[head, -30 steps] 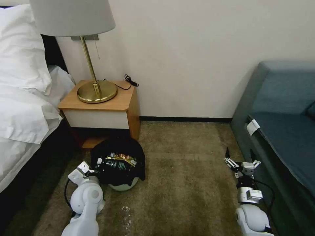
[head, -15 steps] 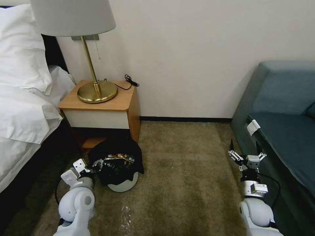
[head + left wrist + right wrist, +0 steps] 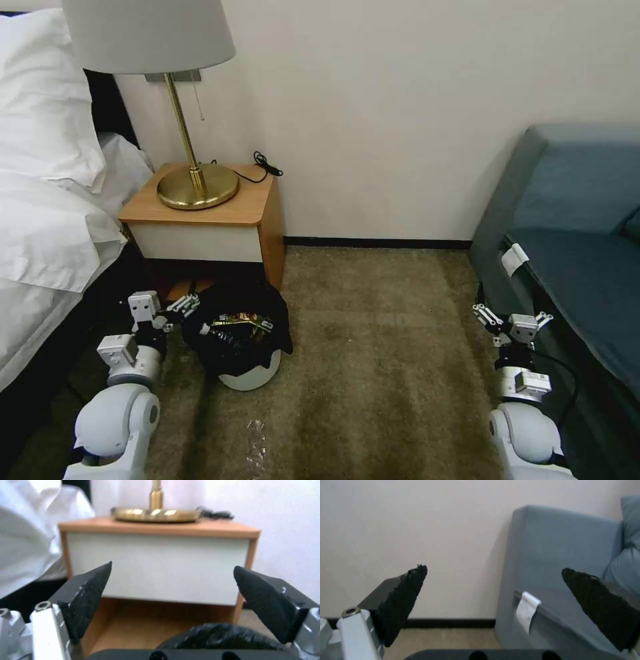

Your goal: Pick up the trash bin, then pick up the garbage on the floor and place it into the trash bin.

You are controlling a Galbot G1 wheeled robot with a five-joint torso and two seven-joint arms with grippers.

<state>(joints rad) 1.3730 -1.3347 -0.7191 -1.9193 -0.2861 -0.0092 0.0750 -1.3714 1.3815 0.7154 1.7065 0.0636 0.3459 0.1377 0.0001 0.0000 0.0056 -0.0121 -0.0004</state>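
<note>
Nearest to you on the shaggy tan carpet (image 3: 373, 373), a scrap of clear crinkled film (image 3: 255, 437) lies flat, just short of the trash bin (image 3: 248, 377). Your left gripper (image 3: 163, 308) hangs low just beside the bin's left side, apart from it, its black wedge-shaped fingers (image 3: 88, 597) spread wide with nothing between them (the left wrist view shows the liner's black bulge under the far finger). Your right gripper (image 3: 512, 315) sits well apart across the carpet, near the blue sofa (image 3: 573, 253), jaws likewise wide and empty. The bin is small, round and white, standing upright on the carpet, with a crinkly black bag (image 3: 267, 333) folded over its rim. Inside the bag you can see garbage: a small clear bottle (image 3: 223, 333) and a dark wrapper with yellow print (image 3: 243, 318). Beyond the bin stands the wooden nightstand (image 3: 207, 230), smooth with a white drawer front, bearing a brass lamp base (image 3: 197, 186). White bedding (image 3: 47, 193) lies beside it.
</note>
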